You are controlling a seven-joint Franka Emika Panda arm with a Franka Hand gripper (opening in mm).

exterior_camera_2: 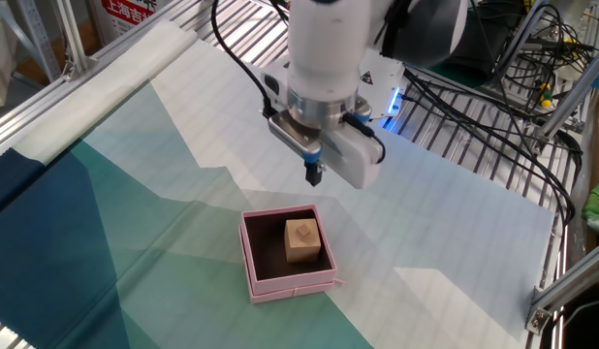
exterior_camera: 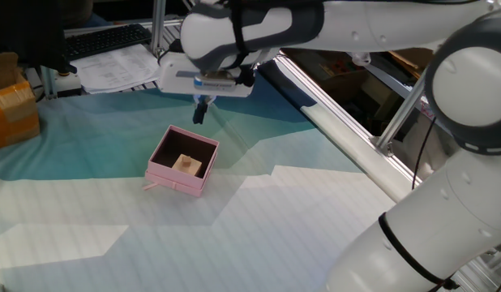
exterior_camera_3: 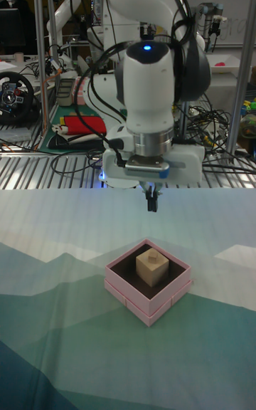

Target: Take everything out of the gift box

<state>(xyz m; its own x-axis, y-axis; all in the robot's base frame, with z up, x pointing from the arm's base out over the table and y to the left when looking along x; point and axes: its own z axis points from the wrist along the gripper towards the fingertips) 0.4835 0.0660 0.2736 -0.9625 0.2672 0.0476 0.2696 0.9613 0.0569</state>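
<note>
Hovering above and just behind the gift box (exterior_camera_2: pixel 287 254), our claw (exterior_camera_2: pixel 315 175) hangs with its fingers drawn together on nothing, while the tan cube (exterior_camera_2: pixel 302 239) sits inside, near one corner. To lift it cleanly, we judge the fingers must spread wider than the cube, centre over it, and descend without clipping the low pink walls. Around the box, the counter (exterior_camera_2: pixel 445 233) wears a teal-and-white mountain-print cloth, flanked by metal rails and cabling.

orange-brown taped carton (exterior_camera: pixel 11 109), keyboard (exterior_camera: pixel 104 39) and papers (exterior_camera: pixel 117 66) sit behind the mountain-print tabletop (exterior_camera: pixel 113 235).
</note>
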